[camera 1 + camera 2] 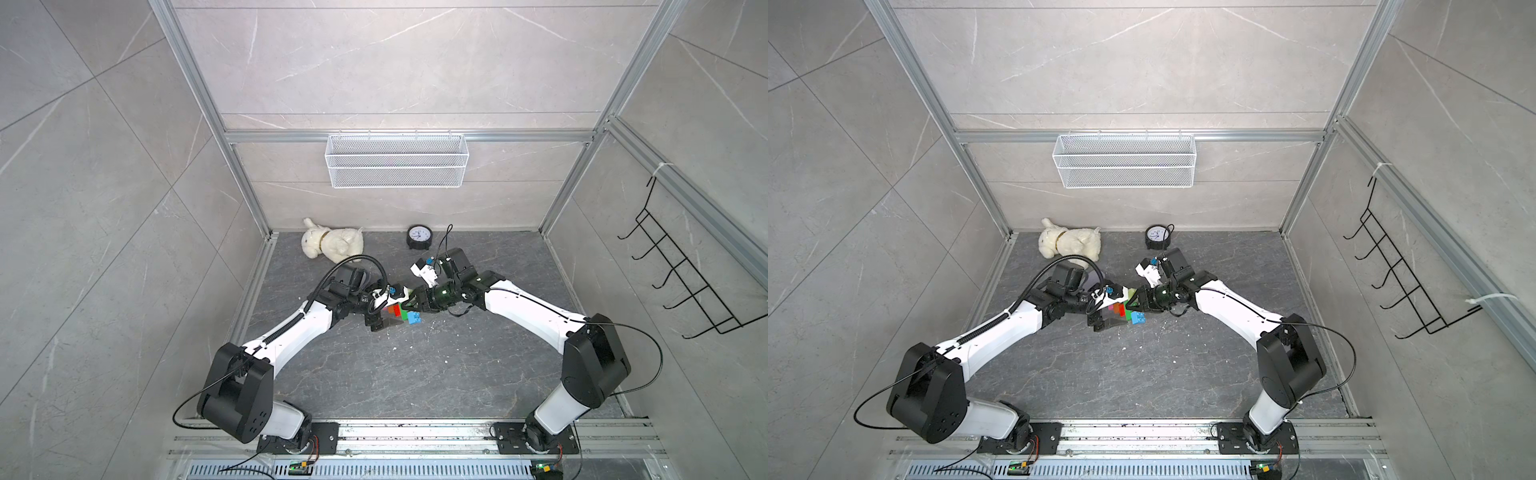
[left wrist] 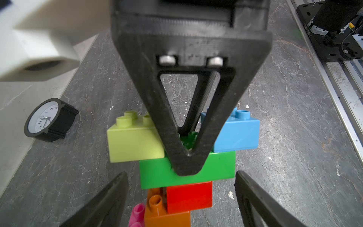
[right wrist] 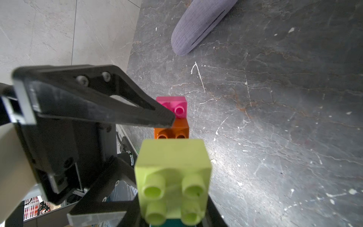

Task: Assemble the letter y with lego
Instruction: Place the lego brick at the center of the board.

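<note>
Yellow-green studded plastic brick (image 3: 172,173) and blue brick (image 2: 237,133) already fork off the long green brick (image 2: 157,175). The letter y (image 1: 401,313) lies near the round black clock (image 1: 419,237), on its robot side. Right gripper (image 2: 187,163), closed on the bricks, presses between the prongs, while the left gripper (image 1: 385,311) gapes around the stem. It looks like a handover, so the next move is probably the left gripper closing.

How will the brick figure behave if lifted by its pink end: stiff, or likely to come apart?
The brick figure looks like hard plastic, so each piece probably stays stiff. Its stem, red brick to orange brick to pink brick, joins only by studs, so it may separate there. The glossy sides could slip.
</note>
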Robot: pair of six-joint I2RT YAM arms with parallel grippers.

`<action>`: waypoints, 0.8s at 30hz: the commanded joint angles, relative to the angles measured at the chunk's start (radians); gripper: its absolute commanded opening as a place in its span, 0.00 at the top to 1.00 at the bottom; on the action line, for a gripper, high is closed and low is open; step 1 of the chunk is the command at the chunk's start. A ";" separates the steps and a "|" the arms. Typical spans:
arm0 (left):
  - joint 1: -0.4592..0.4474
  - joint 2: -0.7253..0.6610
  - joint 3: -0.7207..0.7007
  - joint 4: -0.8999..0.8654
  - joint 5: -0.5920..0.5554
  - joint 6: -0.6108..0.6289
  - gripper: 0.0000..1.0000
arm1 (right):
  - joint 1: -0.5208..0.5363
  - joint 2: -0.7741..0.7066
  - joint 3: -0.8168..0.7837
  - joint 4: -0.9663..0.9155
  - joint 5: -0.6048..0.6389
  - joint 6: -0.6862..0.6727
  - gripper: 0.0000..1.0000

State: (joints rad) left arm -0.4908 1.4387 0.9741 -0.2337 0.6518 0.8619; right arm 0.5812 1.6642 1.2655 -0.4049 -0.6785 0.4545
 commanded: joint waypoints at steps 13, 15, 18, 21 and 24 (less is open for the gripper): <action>-0.024 0.012 0.053 0.028 0.007 -0.027 0.16 | -0.001 -0.017 -0.001 0.040 -0.048 0.029 0.76; -0.026 0.015 0.054 0.032 0.002 -0.033 0.17 | -0.002 -0.014 0.001 0.038 -0.052 0.029 0.76; -0.028 0.018 0.058 0.032 0.002 -0.037 0.18 | -0.001 -0.012 0.001 0.036 -0.055 0.027 0.76; -0.029 0.021 0.060 0.033 0.001 -0.040 0.21 | -0.001 -0.011 0.001 0.037 -0.056 0.027 0.77; -0.030 0.022 0.066 0.033 0.000 -0.043 0.23 | -0.001 -0.010 0.000 0.040 -0.059 0.030 0.76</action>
State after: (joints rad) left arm -0.5167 1.4532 1.0000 -0.2276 0.6521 0.8299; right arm 0.5808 1.6623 1.2655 -0.3836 -0.7082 0.4763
